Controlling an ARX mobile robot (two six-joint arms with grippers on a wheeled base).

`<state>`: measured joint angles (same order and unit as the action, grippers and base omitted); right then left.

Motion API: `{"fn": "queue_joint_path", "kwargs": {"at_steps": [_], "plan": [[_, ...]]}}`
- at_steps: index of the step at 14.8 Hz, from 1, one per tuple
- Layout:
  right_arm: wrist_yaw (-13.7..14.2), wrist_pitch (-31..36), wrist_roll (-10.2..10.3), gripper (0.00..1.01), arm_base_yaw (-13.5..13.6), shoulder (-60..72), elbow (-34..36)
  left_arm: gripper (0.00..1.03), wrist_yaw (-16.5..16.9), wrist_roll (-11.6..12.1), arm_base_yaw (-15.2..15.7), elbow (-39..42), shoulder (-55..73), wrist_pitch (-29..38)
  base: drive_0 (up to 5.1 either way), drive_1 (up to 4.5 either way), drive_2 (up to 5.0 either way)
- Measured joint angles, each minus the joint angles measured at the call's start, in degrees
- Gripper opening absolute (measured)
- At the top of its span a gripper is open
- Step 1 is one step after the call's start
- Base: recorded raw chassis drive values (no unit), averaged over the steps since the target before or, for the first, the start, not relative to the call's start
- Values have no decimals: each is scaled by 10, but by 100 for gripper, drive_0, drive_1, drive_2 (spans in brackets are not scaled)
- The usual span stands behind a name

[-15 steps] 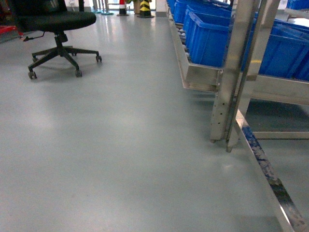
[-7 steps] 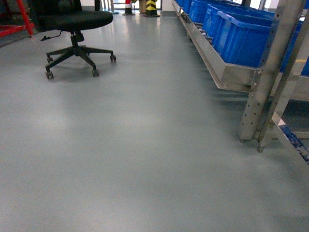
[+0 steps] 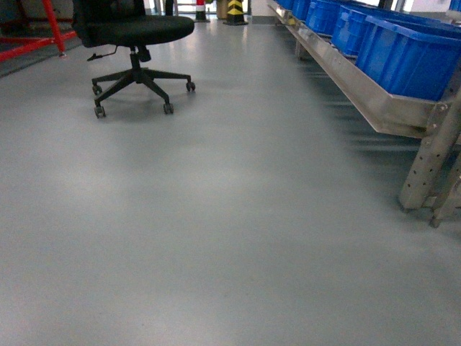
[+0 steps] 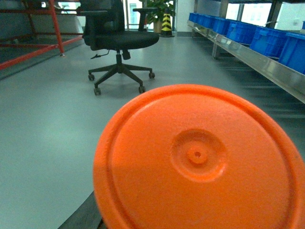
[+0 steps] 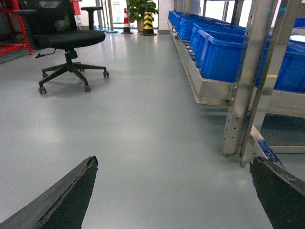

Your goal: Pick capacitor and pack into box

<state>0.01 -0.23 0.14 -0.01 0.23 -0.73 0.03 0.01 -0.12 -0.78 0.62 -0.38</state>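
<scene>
The pink box did not show in any of my three views, so I could say nothing of how it looked or where it lay. My head camera saw only grey floor (image 3: 216, 238), a black office chair (image 3: 137, 43) at the upper left and blue bins (image 3: 410, 54) on a steel rack (image 3: 432, 158) along the right. My right gripper (image 5: 174, 191) stood with its two dark fingers (image 5: 62, 200) wide apart over bare floor, nothing between them. My left wrist view was largely filled by an orange disc (image 4: 200, 162), the capacitor; that gripper was closed on it.
</scene>
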Motion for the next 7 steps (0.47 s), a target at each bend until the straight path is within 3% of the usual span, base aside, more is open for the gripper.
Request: {"fn": "queue_joint_path", "kwargs": {"at_steps": [7], "plan": [[0, -2, 0, 98, 0, 0, 0, 44, 0, 0, 0, 0, 0, 0, -493, 243, 243]]}}
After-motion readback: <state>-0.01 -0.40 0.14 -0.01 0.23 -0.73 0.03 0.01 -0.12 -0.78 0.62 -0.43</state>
